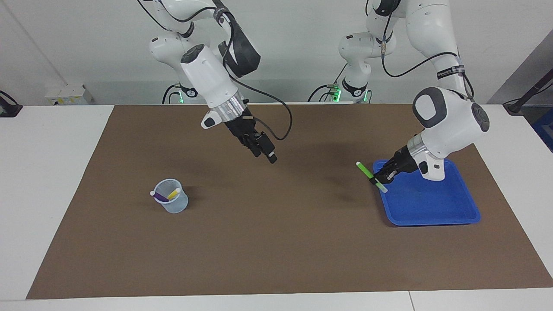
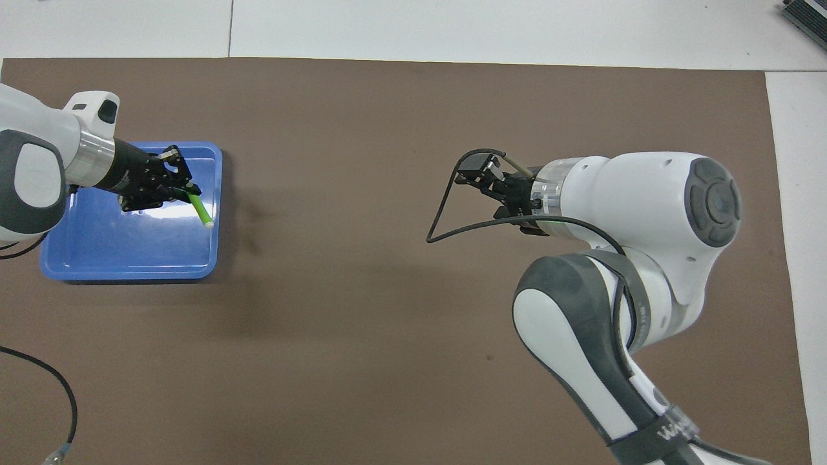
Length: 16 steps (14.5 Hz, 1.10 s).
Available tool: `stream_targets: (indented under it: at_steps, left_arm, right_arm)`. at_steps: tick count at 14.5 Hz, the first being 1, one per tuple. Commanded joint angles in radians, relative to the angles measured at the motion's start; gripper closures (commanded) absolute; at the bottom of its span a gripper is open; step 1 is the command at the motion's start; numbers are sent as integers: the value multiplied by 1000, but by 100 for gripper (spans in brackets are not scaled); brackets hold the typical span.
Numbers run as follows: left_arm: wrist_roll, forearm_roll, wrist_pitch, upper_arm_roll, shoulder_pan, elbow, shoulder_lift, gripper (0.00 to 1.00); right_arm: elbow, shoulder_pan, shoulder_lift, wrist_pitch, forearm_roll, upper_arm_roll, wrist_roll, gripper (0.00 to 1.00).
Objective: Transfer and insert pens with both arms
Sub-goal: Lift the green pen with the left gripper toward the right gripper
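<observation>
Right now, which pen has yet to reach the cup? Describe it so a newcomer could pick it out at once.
Find the blue tray toward the left arm's end of the table. Over the tray's edge, the left end effector is shut on the green pen, holding it tilted. It is the only bright green pen; the purple pen and yellow pen stand in the clear cup.

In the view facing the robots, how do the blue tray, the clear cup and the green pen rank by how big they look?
1. Blue tray, by far the largest.
2. Clear cup, holding the purple and yellow pens.
3. Green pen, slimmest, though about as long as the cup is tall; it is lifted in the left gripper, so slightly nearer the camera.
</observation>
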Motion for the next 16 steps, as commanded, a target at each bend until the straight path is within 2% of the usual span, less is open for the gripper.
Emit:
stream_targets:
  at_steps: [1,5,10,13,16]
  left_arm:
    - [-187,-106,77,13,-67,-23,-16,100]
    - [-396,-175,272,13,-174,-49,-7,100]
    - [-429,-230,322,13,-226,-54,-3,100]
    - [-429,-319,354,13,-260,-61,-5,100]
    - [-427,-319,351,15,-297,-71,-14,100]
  right_arm:
    - [1,26,24,87,31,0,161,6]
    - [1,60,39,124,31,0,239,7]
    - [4,78,59,155,31,0,255,11]
    - [19,78,73,158,29,0,247,14]
    - [59,78,99,156,25,0,236,15]
